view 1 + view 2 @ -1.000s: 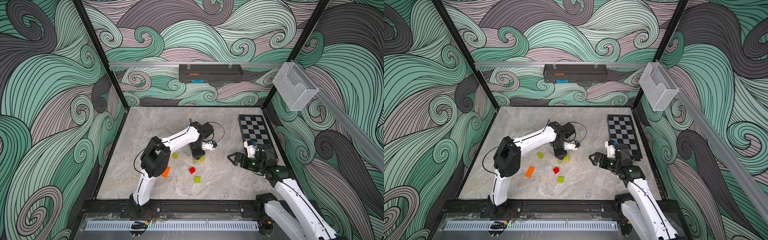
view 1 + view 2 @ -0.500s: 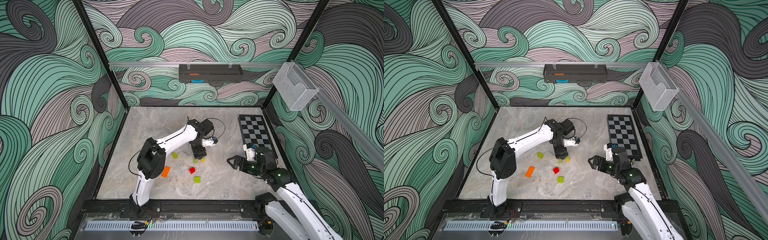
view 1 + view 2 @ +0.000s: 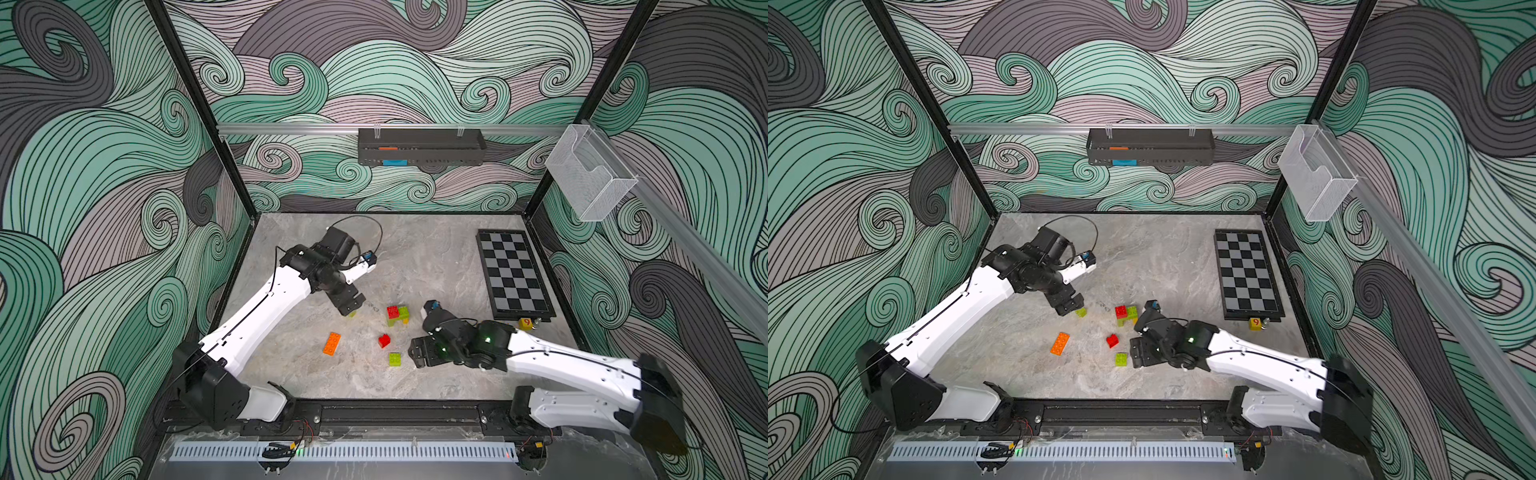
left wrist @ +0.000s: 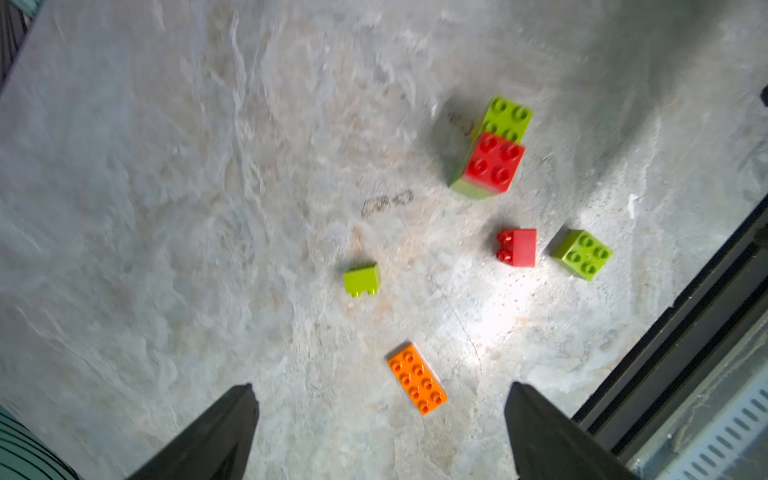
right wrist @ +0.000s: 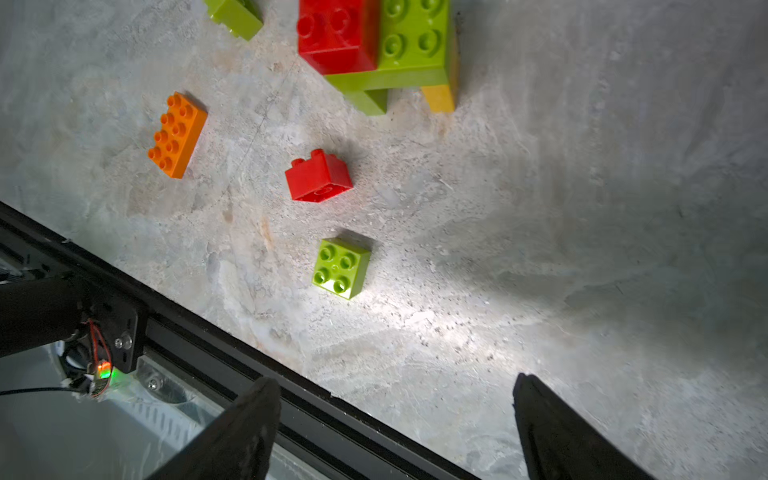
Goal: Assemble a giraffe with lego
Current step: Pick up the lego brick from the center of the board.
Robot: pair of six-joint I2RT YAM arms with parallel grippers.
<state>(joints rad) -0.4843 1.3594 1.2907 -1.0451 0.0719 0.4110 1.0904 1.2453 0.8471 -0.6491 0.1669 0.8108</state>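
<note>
Overhead, the spread left jaws half hide a lime brick (image 3: 353, 314); right jaws gape.

Walls (image 3: 395, 75): covered in a swirling wave pattern of teal, grey and mauve.
Black posts (image 3: 195, 108): set at the rear corners.
Aluminium rail (image 3: 291, 128): fixed across the rear wall; black tray (image 3: 419, 145) hung from it.
Clear holder (image 3: 588, 174): mounted on the right wall.
Surface (image 3: 432, 257): grey, marbled; one bright patch (image 4: 494, 316) is cast near its front edge.
Chequered board (image 3: 513, 274): laid along the surface's right edge.
</note>
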